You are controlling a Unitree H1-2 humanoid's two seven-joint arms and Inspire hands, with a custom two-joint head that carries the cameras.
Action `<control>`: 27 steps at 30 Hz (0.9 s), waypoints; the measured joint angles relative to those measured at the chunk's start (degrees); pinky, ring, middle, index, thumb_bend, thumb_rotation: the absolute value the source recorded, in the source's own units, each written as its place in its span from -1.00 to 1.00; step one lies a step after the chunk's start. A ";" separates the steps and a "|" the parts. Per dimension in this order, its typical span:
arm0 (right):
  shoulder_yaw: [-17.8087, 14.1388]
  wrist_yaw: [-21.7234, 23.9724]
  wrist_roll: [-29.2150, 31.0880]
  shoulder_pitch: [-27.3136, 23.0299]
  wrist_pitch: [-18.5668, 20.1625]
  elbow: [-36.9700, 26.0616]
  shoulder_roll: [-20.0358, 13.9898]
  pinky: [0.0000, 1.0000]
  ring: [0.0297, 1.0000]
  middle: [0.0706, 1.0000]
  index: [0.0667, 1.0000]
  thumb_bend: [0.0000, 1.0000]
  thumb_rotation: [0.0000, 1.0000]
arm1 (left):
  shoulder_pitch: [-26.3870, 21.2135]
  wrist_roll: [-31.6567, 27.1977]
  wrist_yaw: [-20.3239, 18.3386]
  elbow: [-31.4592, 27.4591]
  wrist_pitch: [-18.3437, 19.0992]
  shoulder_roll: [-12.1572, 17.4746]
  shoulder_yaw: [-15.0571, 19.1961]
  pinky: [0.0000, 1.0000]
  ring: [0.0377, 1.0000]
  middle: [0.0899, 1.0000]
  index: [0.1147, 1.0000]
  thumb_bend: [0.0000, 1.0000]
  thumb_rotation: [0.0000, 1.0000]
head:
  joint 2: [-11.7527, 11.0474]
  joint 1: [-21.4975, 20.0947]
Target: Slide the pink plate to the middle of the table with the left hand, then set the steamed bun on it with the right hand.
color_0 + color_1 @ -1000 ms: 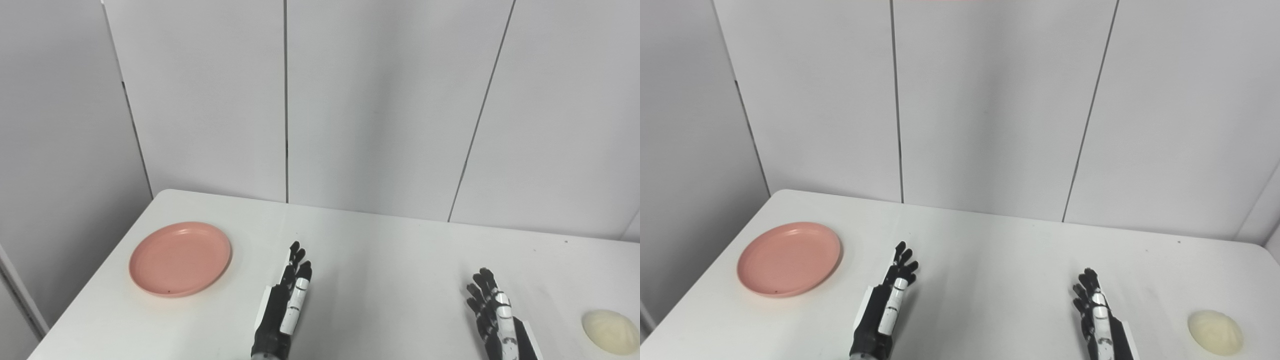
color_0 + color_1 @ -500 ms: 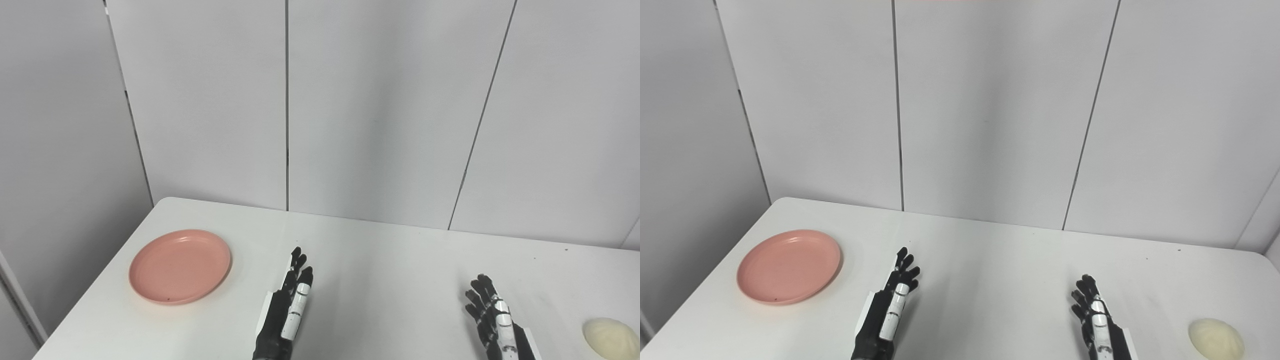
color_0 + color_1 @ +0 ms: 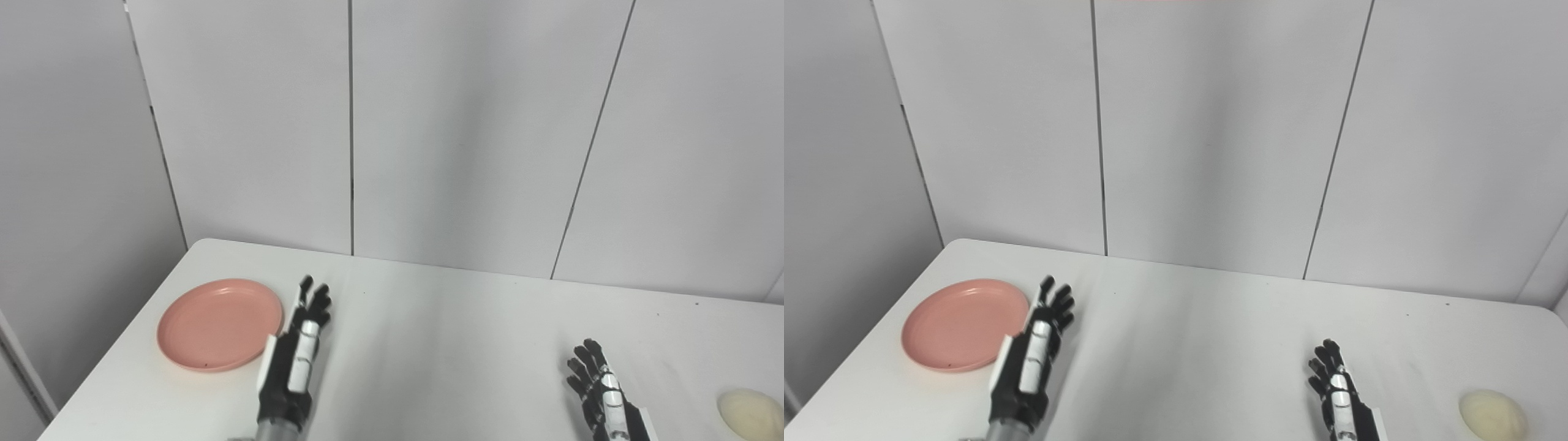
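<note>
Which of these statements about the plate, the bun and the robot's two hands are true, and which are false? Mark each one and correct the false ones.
1. The pink plate lies near the table's left edge. True.
2. The steamed bun sits on the plate. False: it lies on the bare table at the far right.
3. The left hand is beside the plate, fingers apart. True.
4. The right hand grips the bun. False: it is apart from the bun, holding nothing.
5. The plate holds nothing. True.
</note>
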 measured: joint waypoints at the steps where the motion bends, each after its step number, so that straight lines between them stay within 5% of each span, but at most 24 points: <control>1: 0.12 -0.09 -0.25 0.04 0.05 -0.08 0.16 0.88 0.86 0.88 0.88 0.13 1.00 | -1.66 -0.27 -0.01 -0.22 0.35 0.62 0.44 0.90 0.88 0.88 0.99 0.58 0.83 | 0.00 0.00; 7: 0.42 -0.55 -0.49 -0.03 0.57 -0.50 0.65 0.88 0.86 0.87 0.87 0.08 1.00 | -10.37 -0.36 -0.16 -1.99 3.48 4.89 2.63 0.87 0.85 0.85 0.88 0.61 0.89 | -0.09 -0.17; 14: 0.48 -0.50 -0.56 0.11 0.62 -0.50 0.44 0.89 0.85 0.87 0.87 0.06 1.00 | -12.49 -3.27 -0.82 0.20 4.34 10.43 7.52 0.89 0.83 0.81 0.82 0.57 0.95 | 0.09 0.00; 27: 0.53 -0.54 -0.72 0.17 0.99 -0.65 0.38 0.89 0.85 0.86 0.87 0.04 1.00 | -17.51 -4.09 -1.03 19.56 -3.09 19.70 12.96 0.86 0.78 0.71 0.79 0.58 1.00 | 0.09 0.18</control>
